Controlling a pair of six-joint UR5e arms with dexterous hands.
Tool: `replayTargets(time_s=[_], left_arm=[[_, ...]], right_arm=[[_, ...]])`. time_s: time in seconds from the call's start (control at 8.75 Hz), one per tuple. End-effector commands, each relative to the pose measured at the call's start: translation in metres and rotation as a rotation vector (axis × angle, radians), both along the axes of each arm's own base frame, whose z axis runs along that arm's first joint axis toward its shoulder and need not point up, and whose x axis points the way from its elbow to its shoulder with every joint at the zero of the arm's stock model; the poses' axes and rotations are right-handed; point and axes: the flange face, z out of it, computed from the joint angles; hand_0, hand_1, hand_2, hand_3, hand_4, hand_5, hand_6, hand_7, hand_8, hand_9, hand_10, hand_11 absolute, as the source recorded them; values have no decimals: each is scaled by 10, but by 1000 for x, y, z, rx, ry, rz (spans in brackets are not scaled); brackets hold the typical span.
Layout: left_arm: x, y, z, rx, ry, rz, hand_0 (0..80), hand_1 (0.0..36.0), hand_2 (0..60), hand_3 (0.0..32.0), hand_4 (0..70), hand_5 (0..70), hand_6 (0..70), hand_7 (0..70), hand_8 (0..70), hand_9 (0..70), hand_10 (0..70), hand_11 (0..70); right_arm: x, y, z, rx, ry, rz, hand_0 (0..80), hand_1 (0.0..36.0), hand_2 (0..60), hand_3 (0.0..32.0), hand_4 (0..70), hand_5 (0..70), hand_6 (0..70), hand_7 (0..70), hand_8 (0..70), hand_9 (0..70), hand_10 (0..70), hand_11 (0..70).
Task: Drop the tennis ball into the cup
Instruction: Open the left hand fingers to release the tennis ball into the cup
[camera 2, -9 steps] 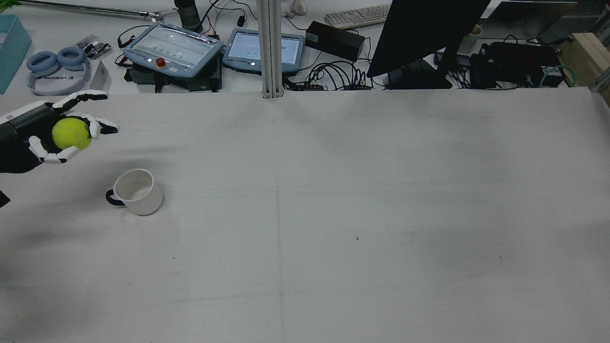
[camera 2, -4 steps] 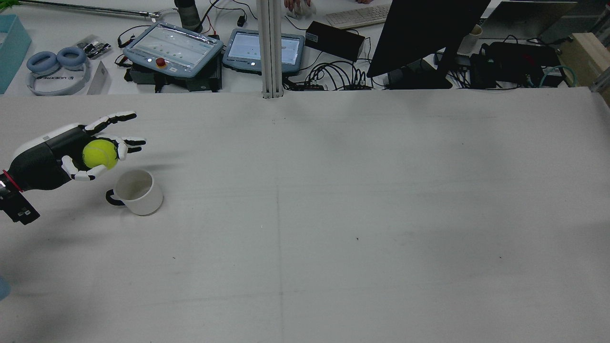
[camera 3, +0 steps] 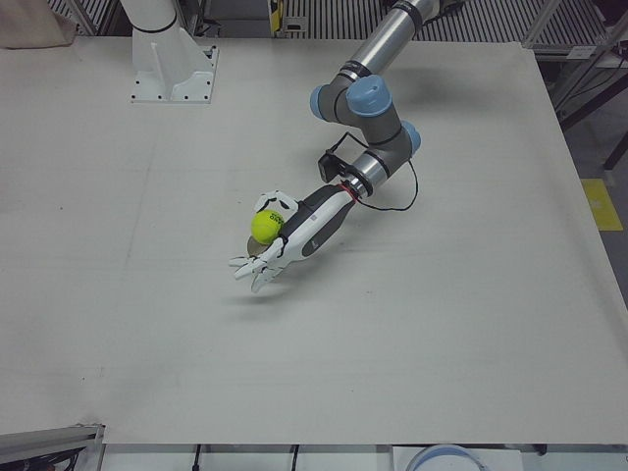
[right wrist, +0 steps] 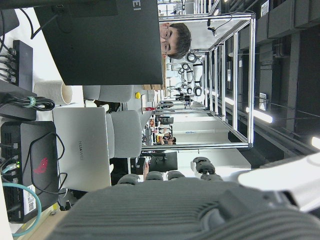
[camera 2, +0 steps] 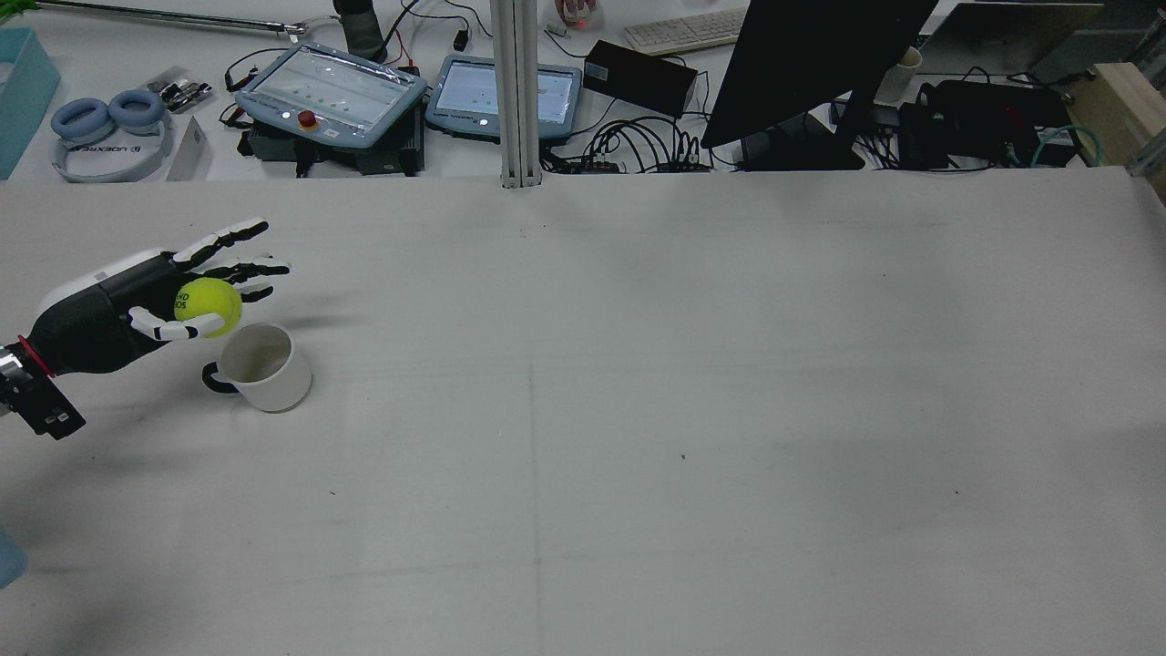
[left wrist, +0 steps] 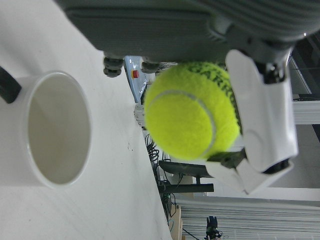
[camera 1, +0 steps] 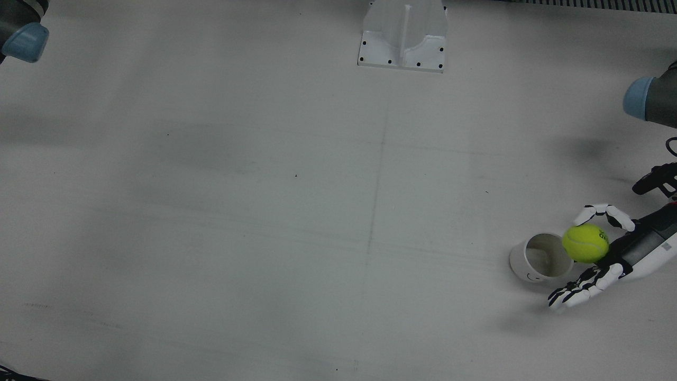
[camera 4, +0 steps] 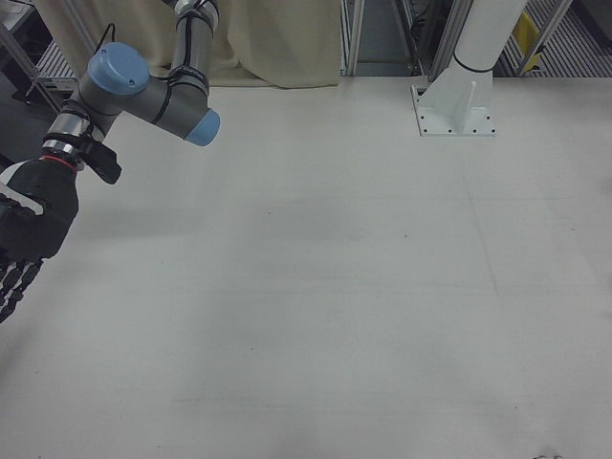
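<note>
A yellow tennis ball (camera 2: 209, 307) sits in my left hand (camera 2: 137, 296), pinned by the thumb against the palm while the other fingers stretch straight out. The hand hovers just above and beside the rim of a white cup (camera 2: 260, 367) with a black handle, which stands upright on the table. In the front view the ball (camera 1: 585, 243) overlaps the cup's (camera 1: 539, 257) right rim. The left hand view shows the ball (left wrist: 192, 112) beside the cup's open mouth (left wrist: 55, 130). My right hand (camera 4: 24, 239) hangs empty at the far side, its fingers apart.
The white table (camera 2: 638, 410) spreads wide to the right of the cup. Behind its far edge are tablets (camera 2: 332, 91), headphones (camera 2: 109, 132), cables and a dark monitor (camera 2: 811, 64). A pedestal (camera 1: 403, 34) stands at the robot's side.
My left hand has come down with the ball, beside the cup's rim. Its fingers have straightened out.
</note>
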Motion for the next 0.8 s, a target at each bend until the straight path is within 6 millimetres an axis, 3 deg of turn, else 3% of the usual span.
replayTargets(time_s=[0.0,0.11,0.23,0.34,0.57,0.69], left_arm=[[2,1,3,-4,-4,3,526,321,494,142,0,112,135,66,22,1,32,75],[2,0,2,-1,-2,3,526,317,505,140,0,124,209,50,35,2,32,76],[2,1,3,-2,-3,3,526,324,488,140,0,101,94,74,14,3,32,76],[2,1,3,-2,-3,3,523,318,481,140,0,101,128,71,21,3,32,75],[1,1,5,-6,-6,3,481,234,332,164,0,79,84,57,13,0,21,54],[2,0,7,-7,-9,2,468,205,310,170,0,82,119,43,20,0,17,45]], right_arm=[[0,0,0,0,0,0,0,0,0,0,0,0,0,0,0,0,0,0],[0,0,0,0,0,0,0,0,0,0,0,0,0,0,0,0,0,0],[1,0,0,0,0,1,0,0,0,0,0,0,0,0,0,0,0,0],[0,0,0,0,0,0,0,0,0,0,0,0,0,0,0,0,0,0],[0,0,0,0,0,0,0,0,0,0,0,0,0,0,0,0,0,0],[0,0,0,0,-2,0,0,0,0,0,0,0,0,0,0,0,0,0]])
